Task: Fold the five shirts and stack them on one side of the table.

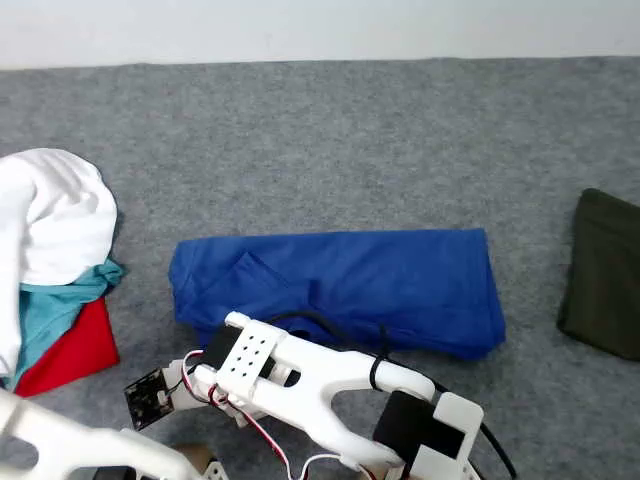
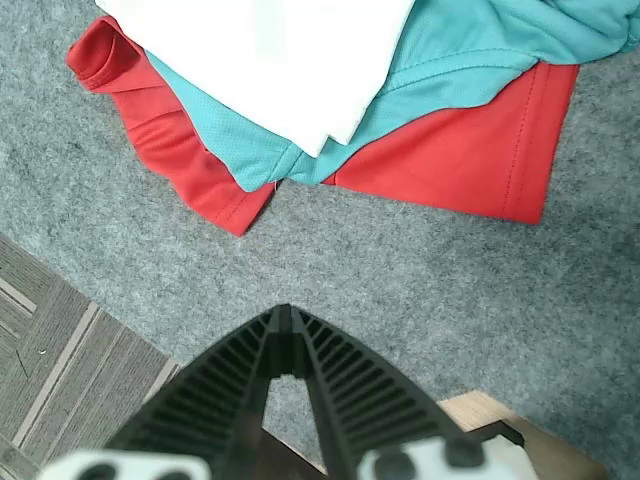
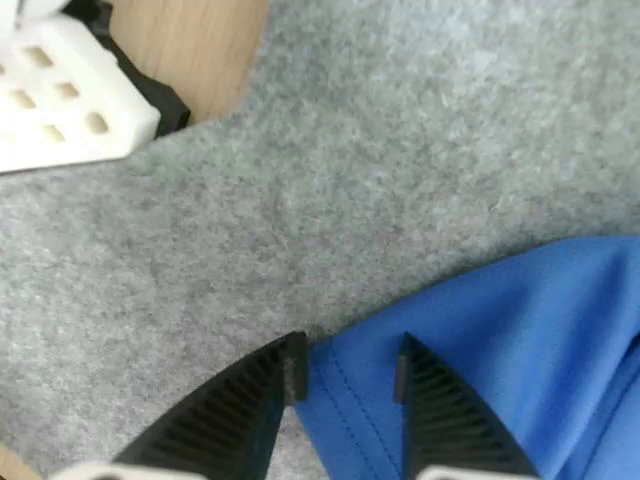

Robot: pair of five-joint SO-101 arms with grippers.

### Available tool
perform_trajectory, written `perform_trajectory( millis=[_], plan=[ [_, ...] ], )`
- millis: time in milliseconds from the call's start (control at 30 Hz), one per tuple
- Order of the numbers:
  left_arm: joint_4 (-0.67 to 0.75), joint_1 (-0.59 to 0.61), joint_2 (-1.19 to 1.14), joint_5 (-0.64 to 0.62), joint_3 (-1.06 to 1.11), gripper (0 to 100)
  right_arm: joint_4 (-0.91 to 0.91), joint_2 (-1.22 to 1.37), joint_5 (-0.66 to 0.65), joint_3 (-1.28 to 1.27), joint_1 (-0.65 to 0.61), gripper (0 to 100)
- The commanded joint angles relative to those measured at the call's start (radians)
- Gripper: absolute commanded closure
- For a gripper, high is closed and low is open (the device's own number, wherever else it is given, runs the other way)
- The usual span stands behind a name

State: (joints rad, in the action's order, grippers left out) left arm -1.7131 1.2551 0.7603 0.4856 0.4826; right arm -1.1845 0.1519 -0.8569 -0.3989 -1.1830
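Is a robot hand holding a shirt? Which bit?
Nothing is held. The right gripper is open around the blue shirt, at its edge; the left gripper is shut, empty.

left gripper [image 2: 283, 318] — fingers closed, tips touching, pointing down | right gripper [image 3: 347, 372] — fingers parted, a gap between tips

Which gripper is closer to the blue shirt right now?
Right. The right gripper, open, straddles an edge of the blue shirt; the left gripper, shut, is over bare mat by the red shirt.
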Motion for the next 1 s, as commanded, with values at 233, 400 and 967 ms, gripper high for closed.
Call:
perform_trajectory(
  millis=[233,400,967],
  plan=[
    [0.018,0.003,0.018,0.011,-0.005,100,-0.012,-0.035,-0.109,0.026,-0.019,98.7],
    [0.018,0.003,0.018,0.014,-0.012,100,-0.01,-0.108,-0.109,0.026,-0.018,98.8],
    [0.06,0.057,0.017,0.052,-0.007,100,-0.061,-0.206,-0.023,0.037,0.081,84.2]
  ],
)
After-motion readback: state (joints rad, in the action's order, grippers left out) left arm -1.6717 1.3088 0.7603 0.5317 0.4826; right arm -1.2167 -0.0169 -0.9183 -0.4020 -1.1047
